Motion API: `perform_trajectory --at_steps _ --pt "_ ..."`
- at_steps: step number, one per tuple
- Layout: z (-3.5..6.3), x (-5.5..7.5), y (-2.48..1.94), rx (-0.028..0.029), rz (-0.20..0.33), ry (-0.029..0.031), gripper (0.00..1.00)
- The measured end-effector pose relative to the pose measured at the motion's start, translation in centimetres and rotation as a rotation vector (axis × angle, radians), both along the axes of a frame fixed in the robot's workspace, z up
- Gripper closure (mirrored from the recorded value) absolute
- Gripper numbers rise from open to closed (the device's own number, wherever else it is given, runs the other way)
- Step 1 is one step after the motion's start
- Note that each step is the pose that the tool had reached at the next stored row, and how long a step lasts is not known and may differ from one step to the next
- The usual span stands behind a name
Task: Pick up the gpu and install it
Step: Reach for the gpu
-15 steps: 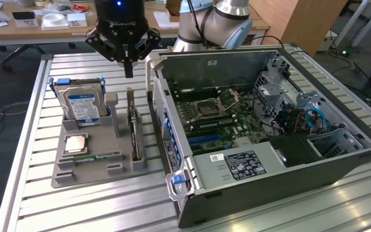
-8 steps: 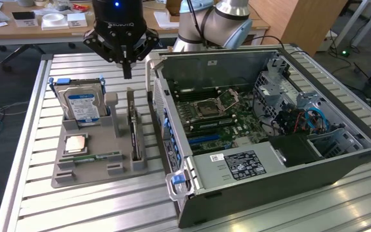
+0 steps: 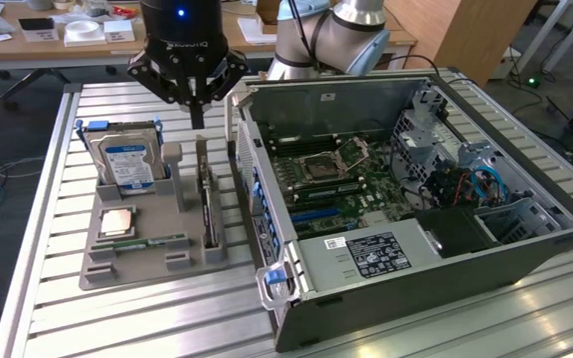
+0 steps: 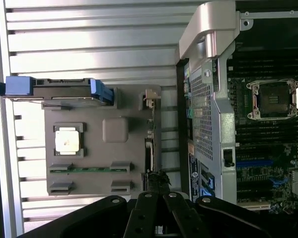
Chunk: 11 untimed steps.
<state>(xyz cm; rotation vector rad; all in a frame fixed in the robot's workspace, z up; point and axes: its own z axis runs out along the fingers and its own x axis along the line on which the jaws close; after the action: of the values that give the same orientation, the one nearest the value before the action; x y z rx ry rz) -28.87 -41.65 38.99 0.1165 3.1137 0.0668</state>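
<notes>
Pincer (image 3: 197,121), black, closed, above slim gpu (image 3: 208,205)

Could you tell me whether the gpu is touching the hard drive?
Apart. The exterior view shows the holder's grey post standing between the gpu and the hard drive.

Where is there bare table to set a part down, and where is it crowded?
Bare slats lie in front of the grey holder and behind the hard drive. Crowded: the narrow gap between holder and computer case, beside the gpu below the hand.
</notes>
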Motion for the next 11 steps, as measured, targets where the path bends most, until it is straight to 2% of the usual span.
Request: perform_trajectory --at_steps 7,9,11 --pt "0.00 -0.1 -1.30 -0.0007 0.000 0.0000 0.89" --pt "0.00 -0.1 -1.53 -0.0009 0.000 0.0001 0.89" --pt "-0.01 -0.3 -1.58 -0.0010 0.000 0.0000 0.89"
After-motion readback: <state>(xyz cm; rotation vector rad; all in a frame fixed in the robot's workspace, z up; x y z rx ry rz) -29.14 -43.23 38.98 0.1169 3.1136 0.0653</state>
